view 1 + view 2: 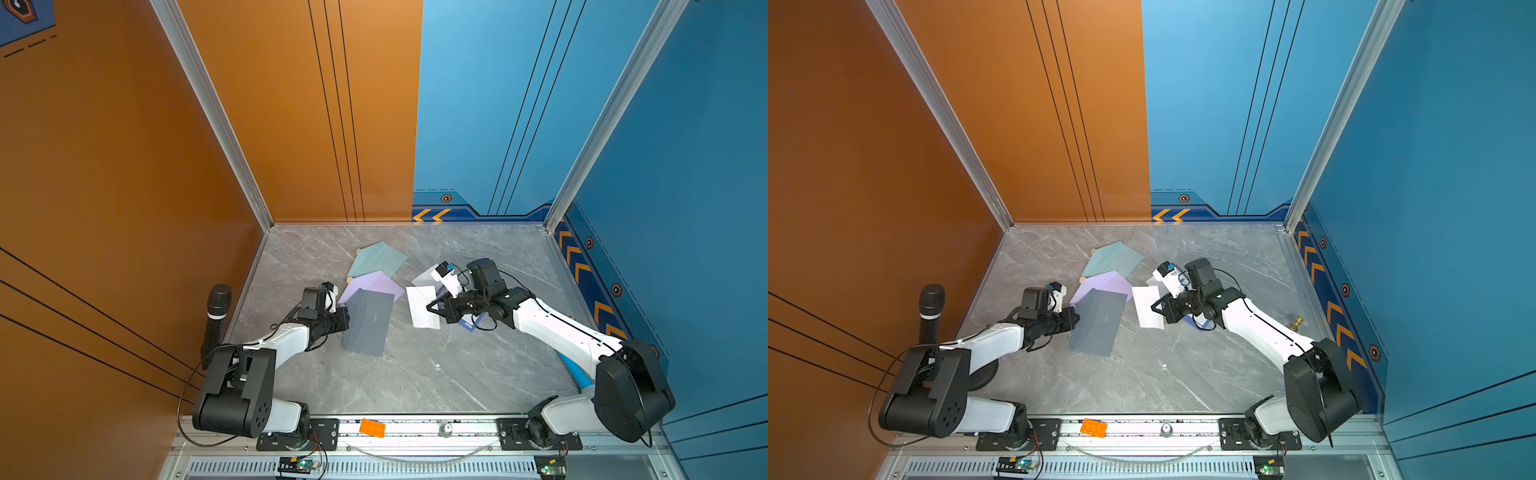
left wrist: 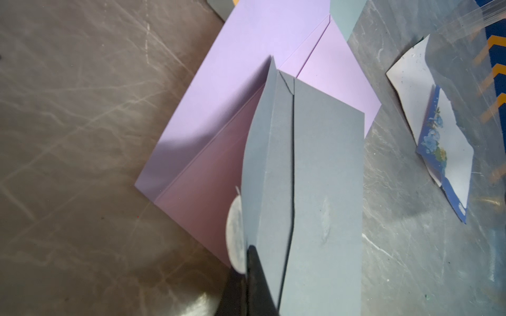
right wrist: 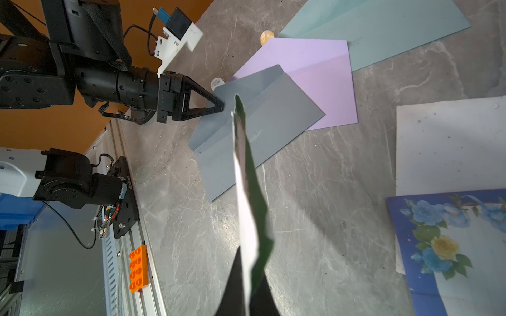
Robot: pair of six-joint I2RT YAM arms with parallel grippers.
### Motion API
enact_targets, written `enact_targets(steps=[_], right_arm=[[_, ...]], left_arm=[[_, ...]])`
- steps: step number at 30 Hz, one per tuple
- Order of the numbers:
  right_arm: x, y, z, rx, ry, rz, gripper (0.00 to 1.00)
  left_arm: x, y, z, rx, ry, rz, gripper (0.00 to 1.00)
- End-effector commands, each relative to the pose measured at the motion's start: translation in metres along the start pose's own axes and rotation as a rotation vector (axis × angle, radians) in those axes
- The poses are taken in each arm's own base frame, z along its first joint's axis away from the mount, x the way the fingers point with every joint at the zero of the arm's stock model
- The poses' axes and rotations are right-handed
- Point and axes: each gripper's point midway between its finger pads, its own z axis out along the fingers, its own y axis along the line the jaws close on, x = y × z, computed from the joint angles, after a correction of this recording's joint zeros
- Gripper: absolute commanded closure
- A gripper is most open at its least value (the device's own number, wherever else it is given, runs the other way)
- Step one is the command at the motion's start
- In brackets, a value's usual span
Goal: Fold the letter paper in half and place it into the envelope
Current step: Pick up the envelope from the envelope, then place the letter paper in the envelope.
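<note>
A grey envelope lies mid-table, partly over a purple one. My left gripper is shut on the edge of its raised flap. In the left wrist view that flap stands up from the envelope's body. To the right, my right gripper is shut on the letter paper. The sheet is white on one side and green on the other. The right wrist view shows it edge-on, pointing toward the grey envelope and apart from it.
A purple envelope and a teal one lie behind the grey one. A white sheet and a blue flowered paper lie under my right arm. A microphone stands at the left wall. An orange brick sits on the front rail.
</note>
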Motion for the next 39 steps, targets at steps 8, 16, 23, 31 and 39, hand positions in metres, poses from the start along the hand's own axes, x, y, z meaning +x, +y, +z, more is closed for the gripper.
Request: enact_targets(steps=[8, 16, 23, 31, 39], right_arm=[[-0.037, -0.008, -0.033, 0.297, 0.064, -0.388, 1.00], [-0.074, -0.005, -0.047, 0.489, 0.106, -1.023, 1.00], [-0.080, 0.003, -0.055, 0.510, 0.207, -1.374, 1.00], [-0.065, 0.021, -0.046, 0.460, 0.317, -1.541, 1.00], [-0.056, 0.022, -0.024, 0.490, 0.353, -1.636, 1.00]], left_arm=[[-0.035, -0.080, -0.059, 0.112, 0.019, 0.228, 1.00], [-0.036, -0.122, -0.082, 0.235, 0.140, 0.365, 1.00], [-0.036, -0.168, -0.086, 0.385, 0.231, 0.456, 1.00], [-0.024, -0.189, -0.070, 0.458, 0.377, 0.492, 1.00], [-0.023, -0.200, -0.062, 0.486, 0.401, 0.503, 1.00]])
